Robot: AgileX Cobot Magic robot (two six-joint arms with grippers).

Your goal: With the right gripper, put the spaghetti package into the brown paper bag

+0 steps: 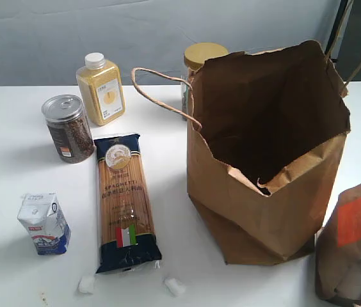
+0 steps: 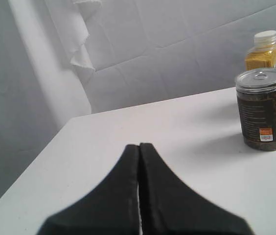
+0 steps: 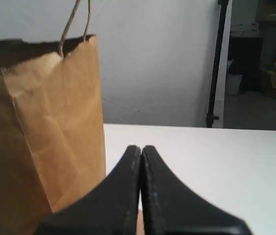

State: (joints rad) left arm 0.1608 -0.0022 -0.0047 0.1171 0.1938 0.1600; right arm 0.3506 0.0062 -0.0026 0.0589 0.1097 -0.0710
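The spaghetti package (image 1: 125, 201) lies flat on the white table, a long navy packet with a clear window, gold emblem and flag mark. To its right stands the tall brown paper bag (image 1: 276, 211), mouth open, cord handle (image 1: 158, 96) hanging toward the packet. Neither arm shows in the exterior view. My right gripper (image 3: 141, 148) is shut and empty, well above the table beside the paper bag (image 3: 40, 132). My left gripper (image 2: 139, 146) is shut and empty too, over bare table at the far left. The spaghetti is out of both wrist views but for a navy sliver at the left view's right edge.
Left of the packet stand a dark-filled clear jar (image 1: 69, 129), a yellow bottle (image 1: 101, 88) and a small white-and-blue carton (image 1: 44, 224). A yellow-lidded jar (image 1: 201, 56) hides behind the bag. A smaller brown bag with orange patch (image 1: 353, 243) sits at right. Two white lumps (image 1: 174, 286) lie near the front.
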